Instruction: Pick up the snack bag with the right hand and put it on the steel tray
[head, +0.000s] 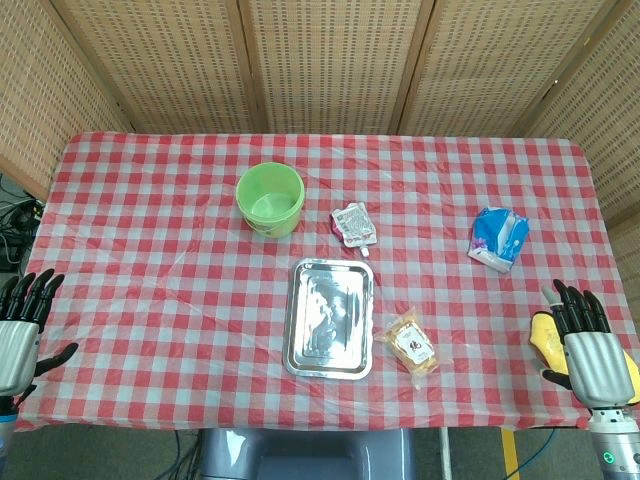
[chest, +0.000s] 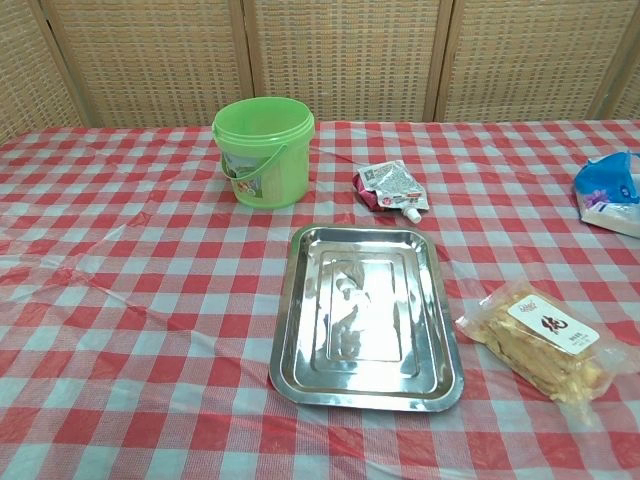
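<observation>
A clear snack bag of yellow-brown snacks with a white label lies on the checked cloth just right of the steel tray; in the chest view the snack bag sits at the right, beside the tray. The tray holds nothing. My right hand hovers at the table's right front corner, fingers apart and pointing away, well right of the bag. My left hand is at the left front edge, fingers spread, holding nothing. Neither hand appears in the chest view.
A green plastic bucket stands behind the tray to the left. A red and white spouted pouch lies behind the tray. A blue tissue pack lies at the right. A yellow object shows beside my right hand.
</observation>
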